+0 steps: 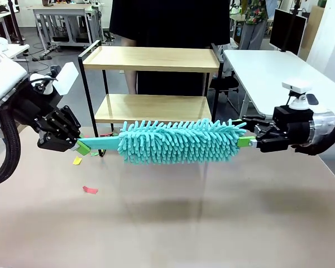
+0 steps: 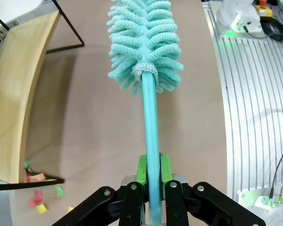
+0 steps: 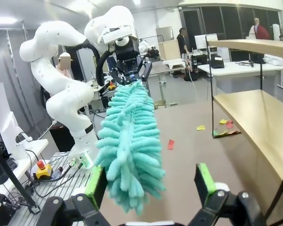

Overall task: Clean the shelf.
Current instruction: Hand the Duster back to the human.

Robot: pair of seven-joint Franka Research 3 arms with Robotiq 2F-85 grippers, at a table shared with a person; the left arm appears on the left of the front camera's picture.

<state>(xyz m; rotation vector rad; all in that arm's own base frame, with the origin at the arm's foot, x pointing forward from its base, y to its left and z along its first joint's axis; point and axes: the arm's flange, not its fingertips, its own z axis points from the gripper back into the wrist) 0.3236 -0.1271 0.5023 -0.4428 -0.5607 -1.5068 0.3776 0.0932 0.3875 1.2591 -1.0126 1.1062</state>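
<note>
Front view: the left hand (image 1: 81, 146) pinches the duster (image 1: 181, 140) by its handle; the right hand (image 3: 151, 186) stands spread around its tip. The shelf (image 1: 151, 58) stands at 12 o'clock, its feet on the tabletop (image 1: 173, 223).

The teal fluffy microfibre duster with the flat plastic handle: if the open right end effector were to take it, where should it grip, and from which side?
Probably the soft tip of the teal fluffy microfibre duster, approached end-on from the robot's right. The duster lies level, its flat handle already clamped in the left end effector, so only the head is free. The right end effector already straddles that tip with pads apart.
</note>
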